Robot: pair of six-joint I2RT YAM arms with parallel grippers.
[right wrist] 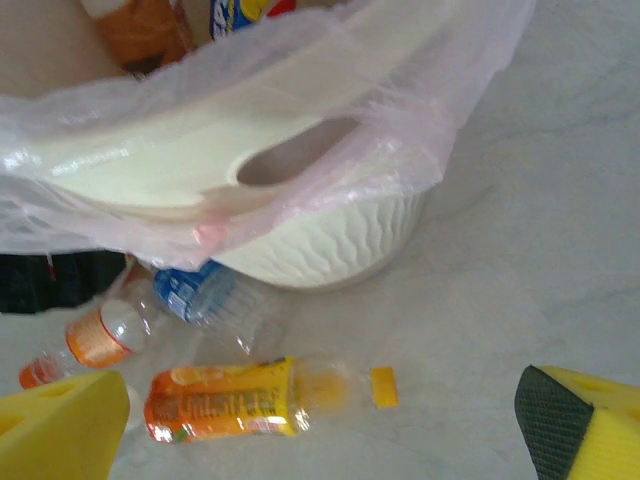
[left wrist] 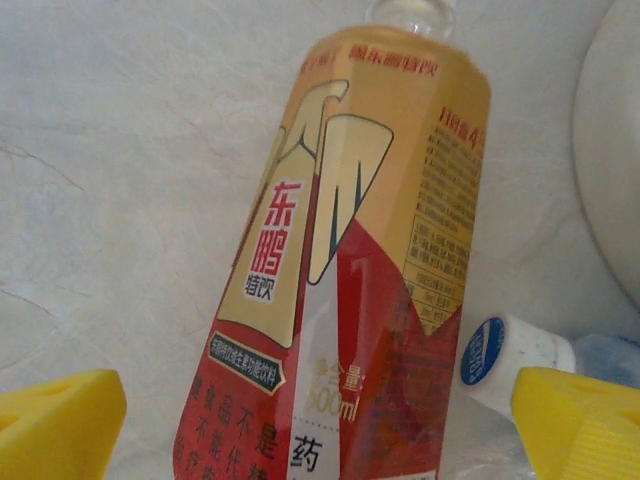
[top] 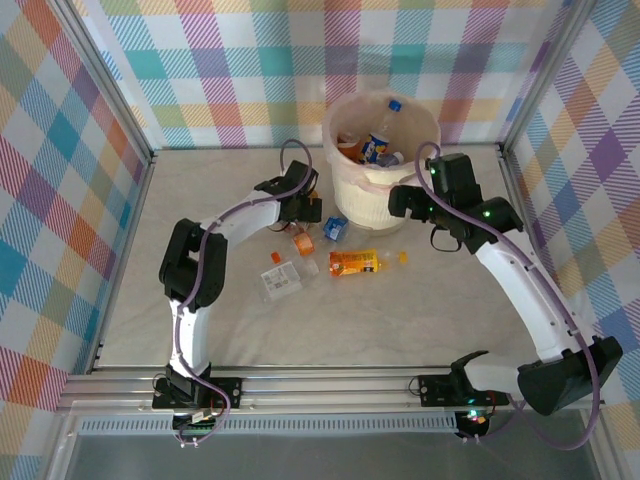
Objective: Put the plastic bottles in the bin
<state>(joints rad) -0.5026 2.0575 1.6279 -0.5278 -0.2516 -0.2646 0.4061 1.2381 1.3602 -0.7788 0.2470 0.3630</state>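
Tabletop carries five plastic bottles beside one bin.

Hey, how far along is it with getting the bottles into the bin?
Done: several bottles lie in the bin. In hand: the left gripper stands open around a red-and-yellow labelled bottle, not gripping yet; the right gripper is open, empty. Left: two orange-labelled bottles, the blue-labelled bottle and crushed clear bottle on the table.

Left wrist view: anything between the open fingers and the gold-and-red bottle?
Nothing visible. The gold-and-red bottle lies right between the left gripper's open fingers. A blue-labelled bottle sits beside it, close to the finger at image right, not blocking the grasp.
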